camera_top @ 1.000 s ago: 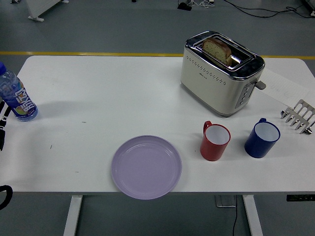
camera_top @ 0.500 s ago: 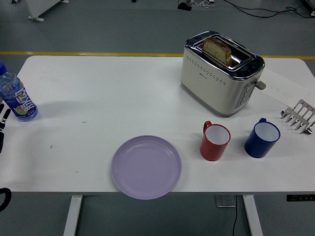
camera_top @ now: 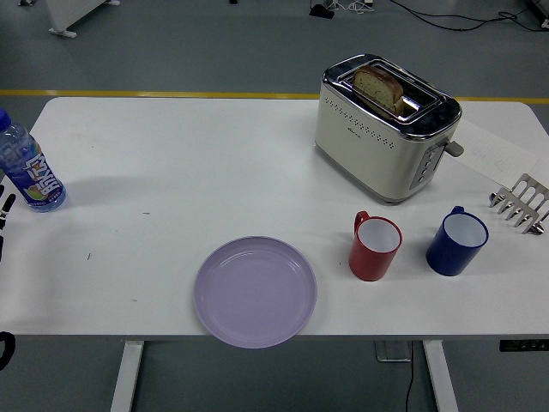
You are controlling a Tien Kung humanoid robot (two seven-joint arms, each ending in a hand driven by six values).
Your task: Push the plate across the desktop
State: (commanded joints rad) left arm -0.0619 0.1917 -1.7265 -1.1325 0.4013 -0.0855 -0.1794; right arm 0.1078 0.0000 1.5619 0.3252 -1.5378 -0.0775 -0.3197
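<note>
A lilac plate (camera_top: pixel 255 292) lies empty near the table's front edge, its rim slightly over the edge. Only a black-and-white sliver of my left hand (camera_top: pixel 4 209) shows at the far left edge, just below a water bottle and well away from the plate. My right arm is out of view.
A blue-labelled water bottle (camera_top: pixel 24 168) stands at the far left. A red mug (camera_top: pixel 375 247) and a blue mug (camera_top: pixel 456 241) stand right of the plate. A toaster (camera_top: pixel 384 127) with bread sits at the back right, a metal rack (camera_top: pixel 520 202) at the right edge.
My left hand has slid further out of the picture to the left and down. The plate and the other things have not moved.
</note>
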